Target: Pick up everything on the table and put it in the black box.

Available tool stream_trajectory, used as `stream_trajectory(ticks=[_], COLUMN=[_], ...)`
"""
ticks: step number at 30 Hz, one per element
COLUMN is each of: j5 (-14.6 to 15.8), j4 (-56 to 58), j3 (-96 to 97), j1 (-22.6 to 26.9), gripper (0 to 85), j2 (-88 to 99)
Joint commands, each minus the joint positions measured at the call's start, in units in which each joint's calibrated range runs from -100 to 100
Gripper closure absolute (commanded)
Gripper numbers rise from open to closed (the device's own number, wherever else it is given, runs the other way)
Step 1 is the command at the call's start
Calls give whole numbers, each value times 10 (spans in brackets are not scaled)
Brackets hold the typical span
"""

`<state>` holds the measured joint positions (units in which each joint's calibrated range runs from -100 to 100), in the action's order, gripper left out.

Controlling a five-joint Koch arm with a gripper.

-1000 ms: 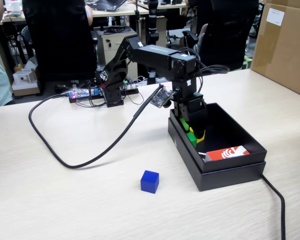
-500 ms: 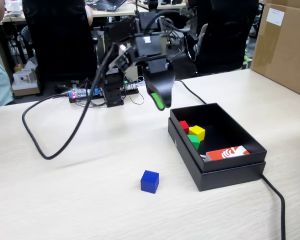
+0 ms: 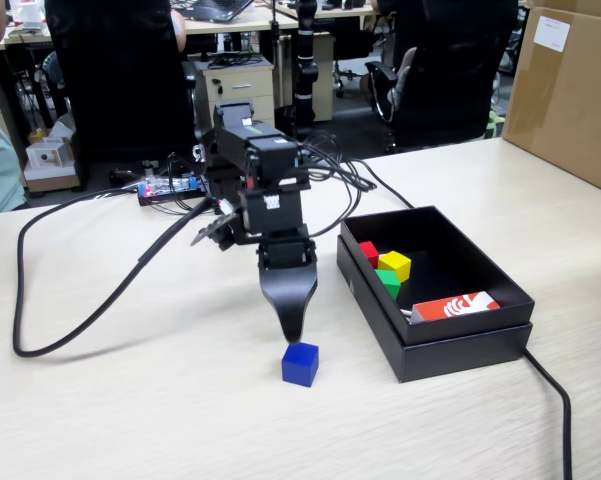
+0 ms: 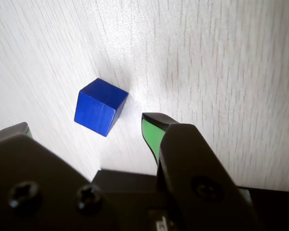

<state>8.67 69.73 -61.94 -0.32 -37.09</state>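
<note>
Blue cube: you see the small solid blue cube (image 3: 300,363) resting on the light beige wood-grain tabletop (image 3: 130,420), toward the near edge in the fixed view and well short of any corner. It has no long axis; in the wrist view the blue cube (image 4: 100,107) sits rotated, one vertical edge turned toward the lower right, its faces skewed against the wood grain.

Gripper: the black gripper (image 3: 293,330) hangs tip-down just above and slightly behind the cube, not touching it. In the wrist view the gripper (image 4: 86,127) stands with its jaws apart: one green-lined fingertip (image 4: 150,130) lies just right of the cube, the other enters at the left edge, and the cube sits ahead of the gap.

Black box: the shallow rectangular matte black cardboard box (image 3: 477,258) lies right of the gripper, its long axis running from the far left toward the near right.

Box contents: a red cube (image 3: 368,252), a yellow cube (image 3: 394,265) and a green cube (image 3: 388,282) cluster against the box's left wall; a red-and-white flat packet (image 3: 455,306) lies at its near end.

Surroundings: a black cable (image 3: 70,300) loops over the left of the tabletop; a brown cardboard carton (image 3: 570,90) stands at the far right corner.
</note>
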Motion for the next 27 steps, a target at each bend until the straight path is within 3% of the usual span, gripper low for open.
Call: stream_trajectory(ticks=[1, 8, 12, 16, 20, 27], j5=[-2, -3, -3, -3, -4, -8], j4=[-7, -9, -9, -7, 12, 14], j3=[-59, -94, -91, -89, -69, 110], j1=[0, 4, 5, 4, 4, 39], gripper=[391, 416, 630, 741, 742, 741], j2=[-10, -88, -99, -91, -23, 319])
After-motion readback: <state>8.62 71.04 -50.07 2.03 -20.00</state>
